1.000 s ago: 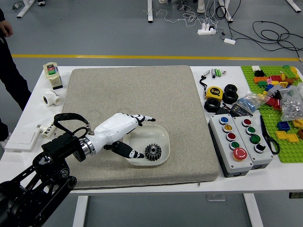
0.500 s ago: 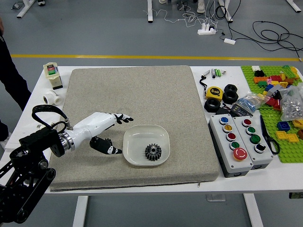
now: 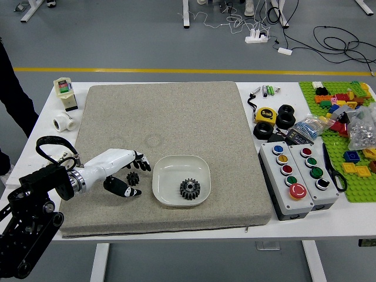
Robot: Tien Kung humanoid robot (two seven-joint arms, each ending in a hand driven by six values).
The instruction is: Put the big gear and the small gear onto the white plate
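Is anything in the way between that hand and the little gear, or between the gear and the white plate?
Nothing visible blocks the left hand from the small gear, which sits between its open fingers and thumb. Towards the white plate lies only mat, then its rim.

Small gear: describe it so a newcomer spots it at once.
A white plate lies on the beige mat. Just left of it, framed by the open fingers of the robot's left hand, is the small dark gear. The big gear lies inside the plate.
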